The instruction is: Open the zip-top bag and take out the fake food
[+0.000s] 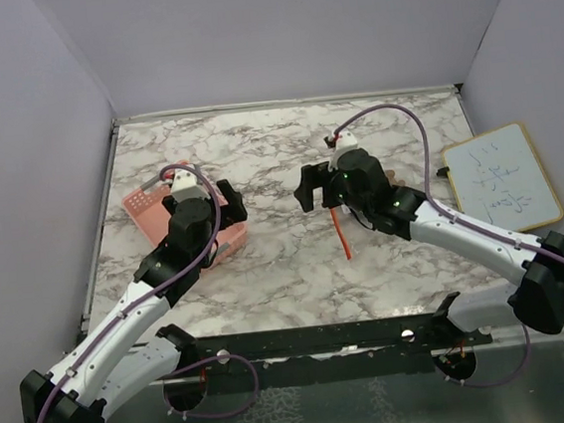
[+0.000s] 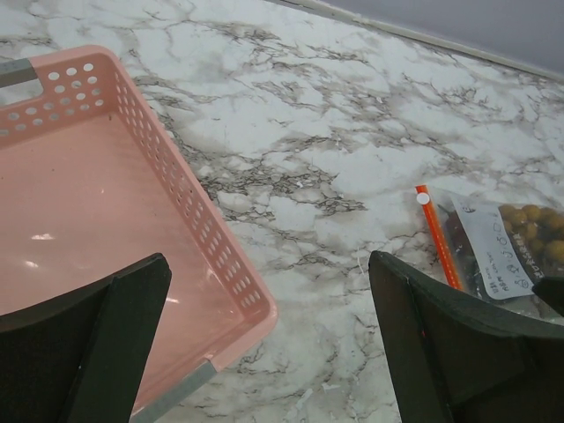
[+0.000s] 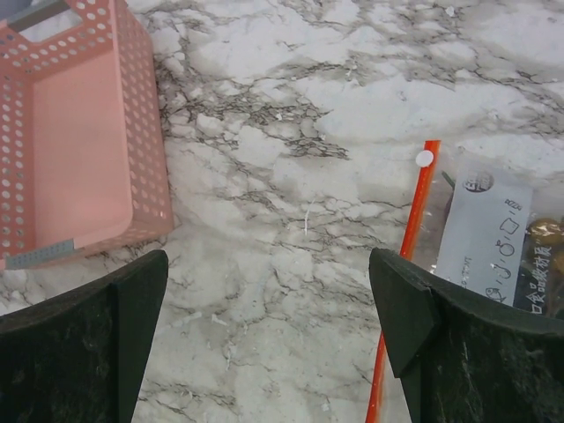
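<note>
The zip-top bag lies flat on the marble table, mostly hidden under my right arm in the top view. Its orange-red zip strip shows there, in the right wrist view and in the left wrist view. It looks shut. The golden-brown grape bunch lies inside the bag behind a white label. The maroon fruit is not clearly visible. My right gripper is open and empty above the table, just left of the strip. My left gripper is open and empty over the basket's near corner.
The pink perforated basket stands at the left and is empty inside; it also shows in the right wrist view. A small whiteboard lies at the right edge. Bare marble lies between basket and bag.
</note>
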`<state>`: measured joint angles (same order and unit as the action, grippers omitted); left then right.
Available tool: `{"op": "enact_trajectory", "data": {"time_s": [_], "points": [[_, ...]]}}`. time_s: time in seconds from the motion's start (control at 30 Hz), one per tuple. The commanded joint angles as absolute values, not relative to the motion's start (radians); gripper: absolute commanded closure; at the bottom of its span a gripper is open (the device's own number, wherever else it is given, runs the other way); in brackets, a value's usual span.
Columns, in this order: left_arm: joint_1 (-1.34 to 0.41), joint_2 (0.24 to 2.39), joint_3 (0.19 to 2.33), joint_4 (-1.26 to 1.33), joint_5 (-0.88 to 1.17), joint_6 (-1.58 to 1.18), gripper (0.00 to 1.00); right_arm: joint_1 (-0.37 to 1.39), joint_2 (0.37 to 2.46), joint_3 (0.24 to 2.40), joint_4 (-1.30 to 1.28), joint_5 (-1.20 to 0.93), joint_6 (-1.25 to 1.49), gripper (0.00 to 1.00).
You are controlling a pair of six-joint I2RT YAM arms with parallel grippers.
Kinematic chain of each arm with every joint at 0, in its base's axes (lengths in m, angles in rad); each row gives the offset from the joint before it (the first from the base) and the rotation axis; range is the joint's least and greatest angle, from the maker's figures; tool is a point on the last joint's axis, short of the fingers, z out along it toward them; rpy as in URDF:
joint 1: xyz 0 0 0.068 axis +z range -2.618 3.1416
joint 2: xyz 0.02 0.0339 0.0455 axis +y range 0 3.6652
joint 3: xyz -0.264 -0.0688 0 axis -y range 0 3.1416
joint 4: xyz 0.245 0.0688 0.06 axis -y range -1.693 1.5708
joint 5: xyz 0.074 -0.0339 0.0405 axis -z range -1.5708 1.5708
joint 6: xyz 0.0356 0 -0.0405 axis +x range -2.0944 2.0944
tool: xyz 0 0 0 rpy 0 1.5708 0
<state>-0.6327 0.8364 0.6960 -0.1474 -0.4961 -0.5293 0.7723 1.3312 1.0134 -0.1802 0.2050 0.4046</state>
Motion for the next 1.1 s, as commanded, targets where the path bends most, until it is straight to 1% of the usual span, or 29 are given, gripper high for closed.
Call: {"op": "enact_trajectory", "data": {"time_s": [0.0, 0.13, 0.2, 0.43, 0.6, 0.67, 0.73, 0.87, 0.93, 1.0, 1.07], "points": [[-0.637, 0.870, 0.757, -0.246, -0.494, -0.550, 0.01, 0.778, 1.231, 0.991, -0.186, 0.281, 0.414, 0.04], [-0.637, 0.865, 0.729, -0.245, -0.489, -0.591, 0.01, 0.777, 1.173, 0.879, -0.072, 0.312, 0.389, 0.05], [-0.637, 0.855, 0.709, -0.235, -0.490, -0.596, 0.01, 0.777, 1.165, 0.862, -0.054, 0.332, 0.376, 0.05], [-0.638, 0.928, 0.709, -0.207, -0.501, -0.606, 0.01, 0.777, 1.190, 0.937, -0.179, 0.452, 0.370, 0.05], [-0.640, 0.957, 0.670, -0.131, -0.484, -0.618, 0.01, 0.776, 1.178, 0.906, -0.188, 0.487, 0.378, 0.06], [-0.640, 0.984, 0.674, -0.121, -0.475, -0.618, 0.01, 0.771, 1.184, 0.910, -0.205, 0.533, 0.386, 0.06], [-0.650, 1.020, 0.678, -0.090, -0.457, -0.627, 0.01, 0.758, 1.191, 0.917, -0.215, 0.528, 0.394, 0.06], [-0.726, 1.117, 0.694, 0.006, -0.458, -0.647, 0.01, 0.683, 1.214, 0.920, -0.245, 0.413, 0.433, 0.06], [-0.786, 1.186, 0.714, 0.051, -0.483, -0.653, 0.01, 0.596, 1.217, 0.920, -0.291, 0.315, 0.493, 0.09], [-0.836, 1.265, 0.742, 0.093, -0.474, -0.647, 0.01, 0.477, 1.151, 0.867, -0.294, 0.163, 0.584, 0.13], [-0.880, 1.344, 0.776, 0.115, -0.490, -0.644, 0.02, 0.384, 1.018, 0.770, -0.234, 0.039, 0.647, 0.15]]}}
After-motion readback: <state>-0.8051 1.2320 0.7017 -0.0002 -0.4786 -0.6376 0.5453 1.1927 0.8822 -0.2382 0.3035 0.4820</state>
